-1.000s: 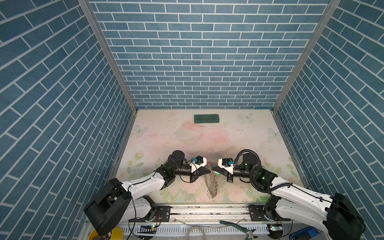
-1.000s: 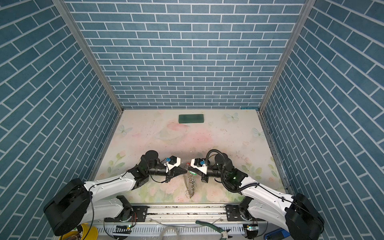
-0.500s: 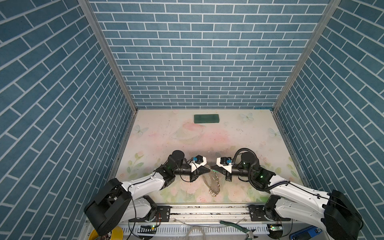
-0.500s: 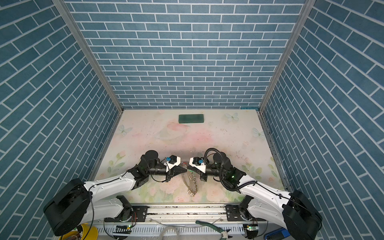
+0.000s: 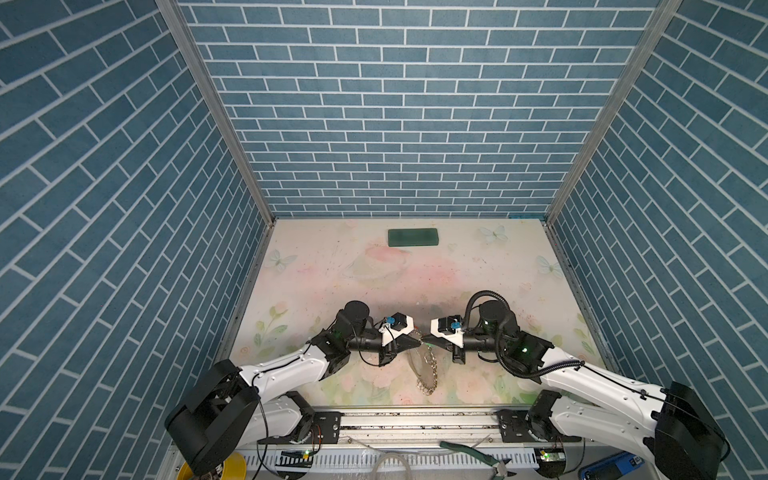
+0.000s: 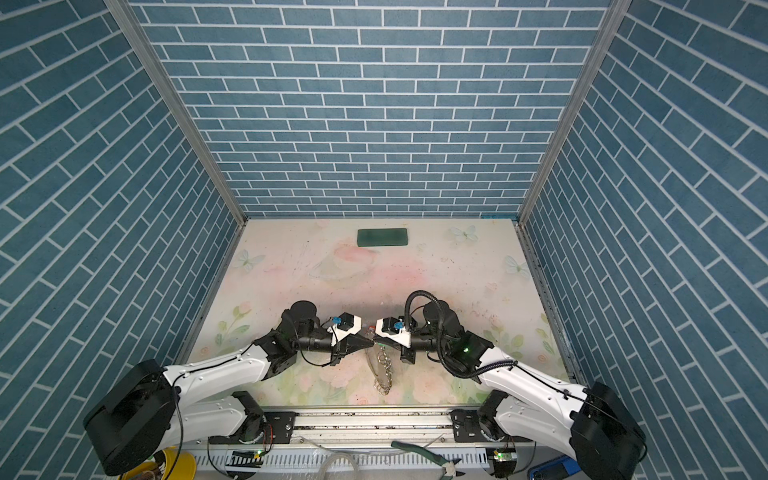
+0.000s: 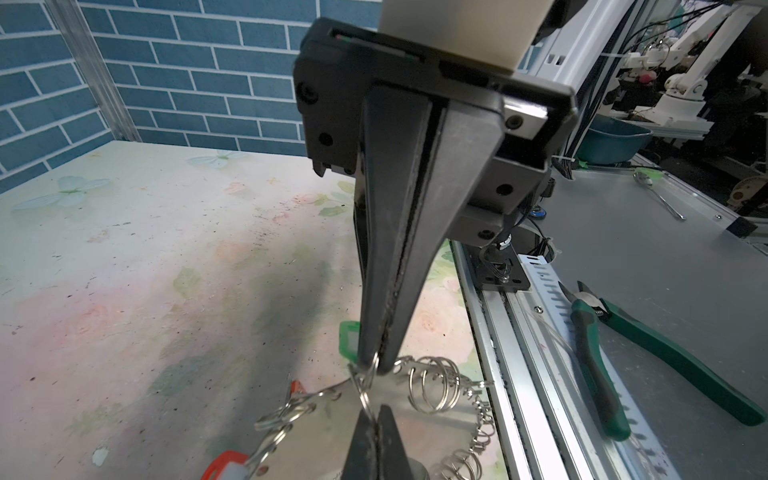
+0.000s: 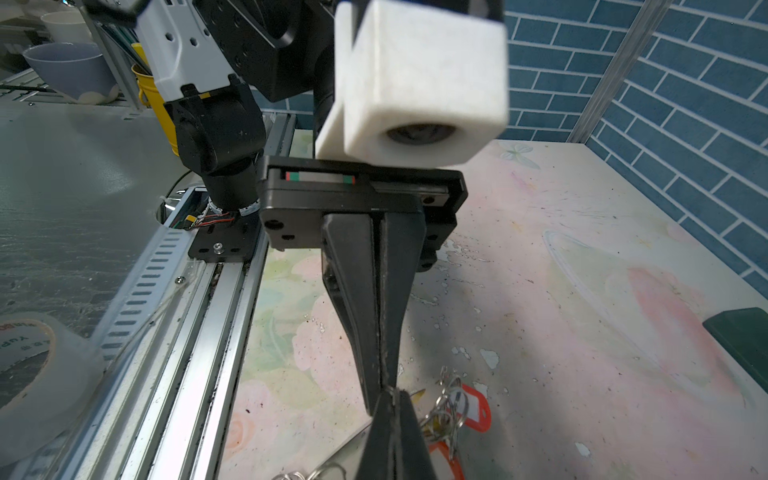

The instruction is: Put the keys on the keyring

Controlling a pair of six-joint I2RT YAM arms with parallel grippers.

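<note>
Left wrist view shows the two grippers nose to nose. The left gripper [image 7: 376, 415] is squeezed tight, and so is the right gripper [image 7: 376, 365]. Both pinch the same small ring [image 7: 365, 388], one at each end.

To do this step well, I think both should hold tight and pull apart only a tiny bit. That way the ring's coil opens and does not slip out, and a key can slide into the gap. A hard tug could bend the ring or make it pop free.

A green tag [image 7: 347, 340] sits just behind the right gripper's tip. I cannot tell if it hangs on the ring.

The keyring [image 7: 432, 386] is right beside the tips. It looks like a string of shiny silver loops on a thin grey hoop. In both top views it trails from the tips toward the front rail.

In the right wrist view, a red tag [image 8: 473, 409] and an orange tag [image 8: 446, 457] lie just beside the tips, tangled with some loops, over the flowery table [image 8: 582, 249]. A dark green block [image 5: 413, 237] sits far back, well apart.
</note>
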